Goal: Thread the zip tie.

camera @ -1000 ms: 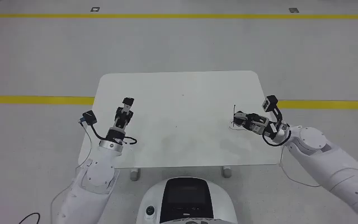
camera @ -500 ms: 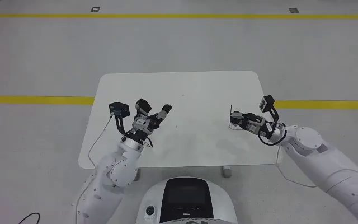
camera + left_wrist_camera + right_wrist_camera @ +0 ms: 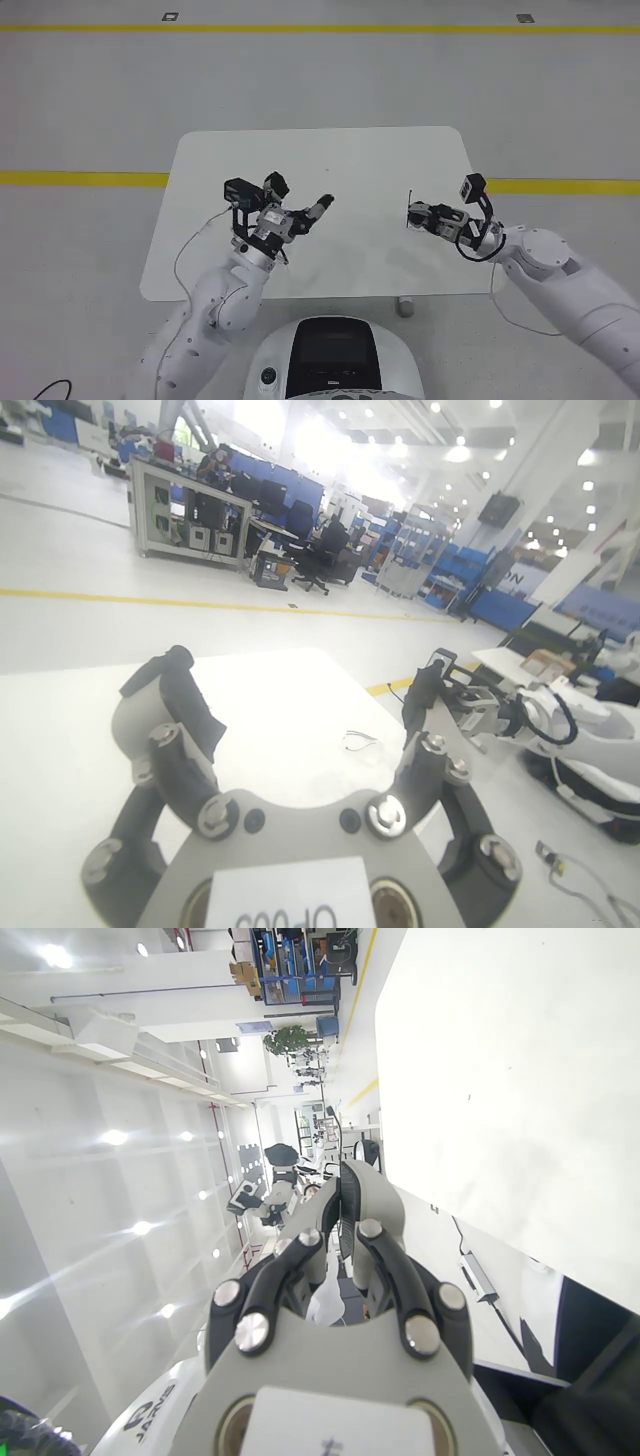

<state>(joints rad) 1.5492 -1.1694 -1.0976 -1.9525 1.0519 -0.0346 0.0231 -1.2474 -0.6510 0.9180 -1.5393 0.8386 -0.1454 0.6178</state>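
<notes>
The zip tie (image 3: 409, 203) is a thin black strand sticking up from my right gripper (image 3: 414, 214), which is shut on it above the right part of the white table (image 3: 330, 160). In the right wrist view the pads (image 3: 350, 1188) press together and a thin dark strand (image 3: 336, 1128) runs out past the tips. My left gripper (image 3: 301, 200) stands open over the table's middle, pointing to the back right, with nothing between its fingers (image 3: 172, 695). In the left wrist view the zip tie (image 3: 362, 742) appears beyond the open jaws, near the right gripper (image 3: 465, 710).
The table top carries only a small loop of thin strand near my right gripper. Its right edge runs just behind my right gripper, and its front edge lies close below both arms. A cable (image 3: 190, 250) hangs from the left wrist camera. Bare floor with yellow lines (image 3: 80, 178) surrounds the table.
My left arm has swung from the table's left side toward the middle and turned its open gripper to point to the back right. The right gripper has edged left with the zip tie.
</notes>
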